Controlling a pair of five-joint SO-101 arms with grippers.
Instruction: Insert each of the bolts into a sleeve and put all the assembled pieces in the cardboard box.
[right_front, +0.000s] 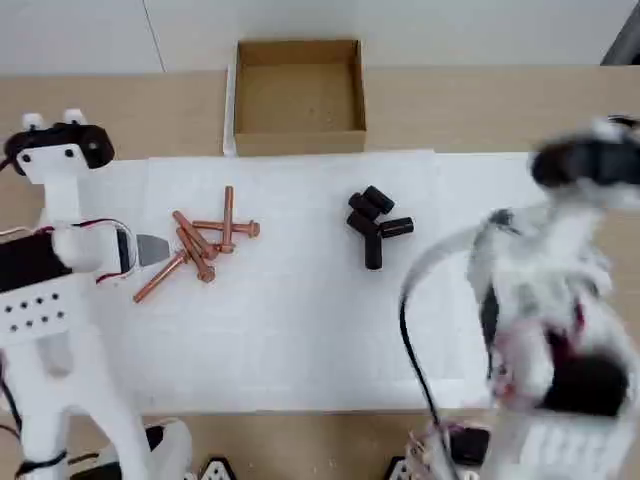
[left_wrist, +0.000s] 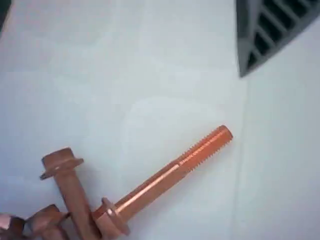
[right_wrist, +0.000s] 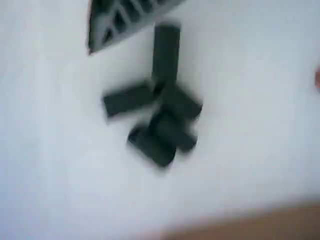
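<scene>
In the high view, I am watching the cardboard box (right_front: 298, 100) sitting on the counter (right_front: 500, 110), just beyond the white foam sheet (right_front: 300, 340). The copper bolts (right_front: 205, 243) are lying in a loose cluster on the sheet's left part, just beside the left claw (right_front: 150, 250). The black sleeves (right_front: 375, 225) are lying heaped near the middle, well apart from the bolts. The right arm (right_front: 560, 330) is hanging over the sheet's right side.

In the left wrist view, one bolt (left_wrist: 167, 180) is lying flat, its head touching a second bolt (left_wrist: 70, 190). A grey ribbed part of the left claw is showing apart from the threaded end. I cannot tell how far it is opening.

In the right wrist view, the sleeves are lying piled together on the sheet, near a ribbed part of the right claw (right_wrist: 125, 20). I cannot tell its opening either.
</scene>
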